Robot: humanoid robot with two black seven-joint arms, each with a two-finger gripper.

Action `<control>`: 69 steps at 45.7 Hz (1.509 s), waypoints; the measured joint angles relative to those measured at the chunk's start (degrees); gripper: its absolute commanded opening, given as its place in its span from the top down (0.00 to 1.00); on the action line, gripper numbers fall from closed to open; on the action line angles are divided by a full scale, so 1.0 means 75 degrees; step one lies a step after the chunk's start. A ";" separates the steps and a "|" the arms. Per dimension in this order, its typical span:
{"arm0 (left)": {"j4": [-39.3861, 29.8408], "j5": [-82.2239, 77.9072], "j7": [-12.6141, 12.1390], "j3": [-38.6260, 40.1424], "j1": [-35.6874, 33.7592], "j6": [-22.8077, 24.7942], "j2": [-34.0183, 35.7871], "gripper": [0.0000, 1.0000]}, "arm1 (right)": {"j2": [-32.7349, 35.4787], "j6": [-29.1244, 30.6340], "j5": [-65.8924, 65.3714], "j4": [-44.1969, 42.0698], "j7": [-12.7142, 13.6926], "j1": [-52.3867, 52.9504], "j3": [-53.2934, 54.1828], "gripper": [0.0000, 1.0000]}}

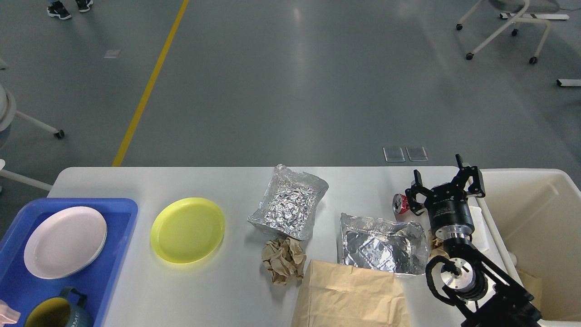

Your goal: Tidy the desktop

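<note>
Grey floor behind a white desktop (218,295). Right gripper (442,180), fingers spread wide and empty, hovers near a light, slippery, easily dented can (401,203); grasp its sides.

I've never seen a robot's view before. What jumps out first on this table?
The bright yellow plate lies left of the table's middle, beside a blue tray holding a white plate. Two crumpled foil containers shine at the centre. At the right, the black right end effector hangs open near a red can.
</note>
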State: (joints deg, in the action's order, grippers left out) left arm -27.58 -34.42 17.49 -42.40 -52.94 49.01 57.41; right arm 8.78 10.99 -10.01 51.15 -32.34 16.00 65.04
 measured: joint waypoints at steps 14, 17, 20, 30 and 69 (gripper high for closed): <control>0.0005 0.0773 -0.0072 0.0022 0.0137 -0.1022 -0.0019 0.07 | -0.0001 0.0000 0.0000 0.0000 0.0000 0.0000 0.0000 0.00; -0.0027 0.0997 -0.0079 0.0007 0.0162 -0.1180 -0.0011 0.05 | -0.0002 0.0000 0.0000 0.0000 0.0000 0.0000 0.0000 0.00; -0.0082 0.1100 -0.0061 -0.0014 0.0173 -0.1215 -0.0010 0.04 | -0.0002 0.0000 0.0000 0.0000 0.0000 0.0000 0.0000 0.00; -0.0329 0.1158 -0.0040 -0.0124 0.0020 -0.0935 0.0327 0.04 | -0.0007 0.0000 -0.0001 0.0000 0.0000 0.0000 0.0000 0.00; -0.3153 0.1874 -0.0198 -0.5856 -0.9160 0.0800 -0.3541 0.04 | -0.0009 0.0000 -0.0002 0.0000 0.0000 0.0000 0.0000 0.00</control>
State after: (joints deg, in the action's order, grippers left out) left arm -51.22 -20.37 16.01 -86.32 -121.64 55.01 30.85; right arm 8.72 10.99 -10.03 51.15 -32.34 16.00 65.04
